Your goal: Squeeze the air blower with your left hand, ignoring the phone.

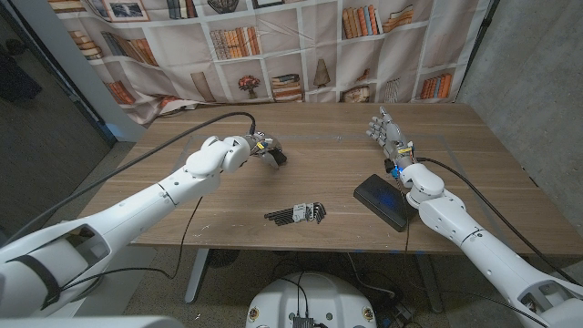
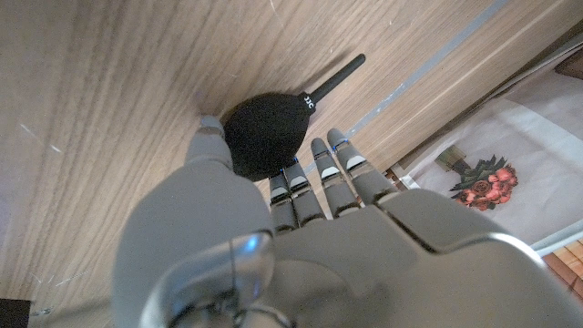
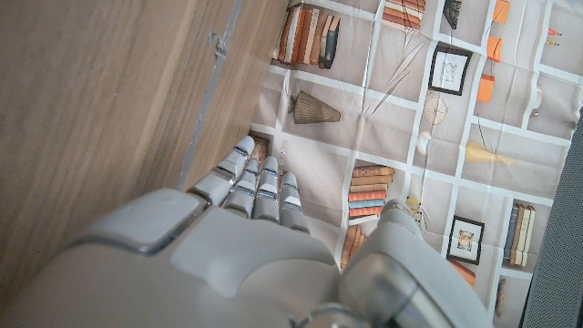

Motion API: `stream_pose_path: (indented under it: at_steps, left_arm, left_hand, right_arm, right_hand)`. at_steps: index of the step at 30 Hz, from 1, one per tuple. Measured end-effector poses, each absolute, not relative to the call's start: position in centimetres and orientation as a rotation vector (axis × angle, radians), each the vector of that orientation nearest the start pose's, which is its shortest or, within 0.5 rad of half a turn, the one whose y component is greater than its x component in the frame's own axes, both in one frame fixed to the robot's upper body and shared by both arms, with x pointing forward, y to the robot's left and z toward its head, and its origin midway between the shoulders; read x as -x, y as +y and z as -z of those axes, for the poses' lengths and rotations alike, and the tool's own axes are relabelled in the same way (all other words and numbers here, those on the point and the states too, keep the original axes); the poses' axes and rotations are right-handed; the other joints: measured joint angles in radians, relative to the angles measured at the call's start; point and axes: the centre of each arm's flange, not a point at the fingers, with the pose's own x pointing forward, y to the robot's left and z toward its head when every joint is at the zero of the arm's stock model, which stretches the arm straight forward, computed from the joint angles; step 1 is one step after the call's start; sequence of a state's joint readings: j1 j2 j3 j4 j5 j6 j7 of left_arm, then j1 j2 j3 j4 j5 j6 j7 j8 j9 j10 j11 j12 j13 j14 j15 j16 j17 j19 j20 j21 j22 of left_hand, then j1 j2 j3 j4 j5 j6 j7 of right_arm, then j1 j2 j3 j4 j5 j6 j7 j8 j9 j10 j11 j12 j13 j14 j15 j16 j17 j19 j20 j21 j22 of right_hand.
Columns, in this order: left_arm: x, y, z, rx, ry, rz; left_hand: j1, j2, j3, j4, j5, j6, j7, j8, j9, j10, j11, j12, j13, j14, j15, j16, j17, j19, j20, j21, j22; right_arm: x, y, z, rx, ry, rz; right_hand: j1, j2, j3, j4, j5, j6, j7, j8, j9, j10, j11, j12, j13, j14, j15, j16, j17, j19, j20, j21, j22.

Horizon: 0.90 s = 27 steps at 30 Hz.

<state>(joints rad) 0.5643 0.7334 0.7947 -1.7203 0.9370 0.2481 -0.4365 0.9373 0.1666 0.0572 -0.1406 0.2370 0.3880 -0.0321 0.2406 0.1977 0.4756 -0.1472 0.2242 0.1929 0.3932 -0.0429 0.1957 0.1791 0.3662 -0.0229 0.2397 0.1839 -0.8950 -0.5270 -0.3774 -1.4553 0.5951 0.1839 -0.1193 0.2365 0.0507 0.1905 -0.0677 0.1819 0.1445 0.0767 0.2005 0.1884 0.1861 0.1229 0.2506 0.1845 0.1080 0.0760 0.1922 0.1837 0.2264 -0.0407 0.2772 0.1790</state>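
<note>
Wood-grain table (image 1: pixel 328 178), matte brown planks w/ a pale tape line across it; on it one air blower, one phone, one set of hex keys.

Air blower (image 2: pixel 264 135): one, black rubber, round matte bulb w/ a thin tapered nozzle, small white lettering where the two meet; lies on the table at mid-left, nozzle pointing away from the palm. Left hand (image 2: pixel 301 196) is part open by it: thumb on one side of the bulb, fingers (image 2: pixel 321 162) extended on the other, not gripping the rubber; hand shell is smooth grey-white plastic w/ dark segmented fingers. In head view the left hand (image 1: pixel 260 148) sits over the blower (image 1: pixel 276 158), only a dark bit of it showing past the fingers.

Phone (image 1: pixel 382 201): one, flat black slab, glossy, rounded corners, lying face up near the table's front edge, just beside the right wrist; touching or not, can't tell.

Right hand (image 1: pixel 389 137): holds nothing, fingers apart and extended, standing up off the table, well apart from the blower; wrist view of it (image 3: pixel 246 228) shows the fingers straight, side by side.

Hex keys (image 1: pixel 299 214): one bundle, dark metal, thin rods fanned from a holder, at front-centre between the two arms.

Behind the table: one fabric backdrop (image 1: pixel 301 46) printed w/ bookshelves, creased.
</note>
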Motion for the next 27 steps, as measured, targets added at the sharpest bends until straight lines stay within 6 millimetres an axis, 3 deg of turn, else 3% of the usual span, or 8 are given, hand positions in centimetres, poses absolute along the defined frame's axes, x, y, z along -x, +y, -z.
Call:
stream_pose_path:
  at_steps: [7, 15, 27]
  left_arm:
    - [-62.95, 17.31, -2.88, -1.913, -0.390, 0.082]
    - [-63.10, 17.14, -3.07, -1.896, -0.408, 0.063]
    - [-63.28, 17.11, -3.30, -1.874, -0.414, 0.062]
  left_hand:
    - [0.031, 0.022, 0.034, -0.003, 0.004, 0.036, -0.007, 0.007, 0.000, 0.039, -0.004, 0.000, 0.000, 0.039, -0.002, 0.006, 0.000, 0.031, -0.002, 0.008, 0.000]
    - [0.106, 0.020, 0.111, -0.003, 0.003, 0.111, -0.011, 0.019, 0.000, 0.112, -0.015, 0.006, 0.000, 0.136, -0.007, 0.020, 0.000, 0.113, -0.016, 0.035, 0.005]
    - [0.136, 0.022, 0.141, 0.005, -0.005, 0.154, -0.011, 0.022, 0.000, 0.152, -0.019, 0.013, 0.000, 0.179, -0.011, 0.021, 0.000, 0.147, -0.018, 0.050, 0.005]
  right_arm:
    - [-63.80, -26.99, 2.86, -0.015, -0.553, -0.146]
    - [-64.14, -27.20, 2.70, -0.014, -0.549, -0.143]
    - [-64.54, -27.05, 2.40, -0.013, -0.546, -0.151]
  right_hand:
    - [-0.002, 0.002, 0.000, 0.000, 0.000, 0.000, 0.000, 0.000, 0.000, 0.000, 0.000, -0.007, 0.000, 0.000, 0.000, 0.000, 0.000, 0.001, 0.001, 0.000, 0.000]
    - [-0.004, 0.004, 0.000, 0.000, 0.000, 0.000, 0.000, 0.000, 0.000, 0.000, 0.000, -0.007, 0.000, 0.005, -0.005, 0.000, 0.000, 0.007, 0.007, -0.004, 0.000]
    - [-0.004, 0.004, 0.000, 0.000, 0.000, 0.000, 0.000, 0.000, 0.000, 0.000, 0.000, -0.007, 0.004, 0.005, -0.005, -0.004, 0.000, 0.007, 0.007, -0.004, 0.000]
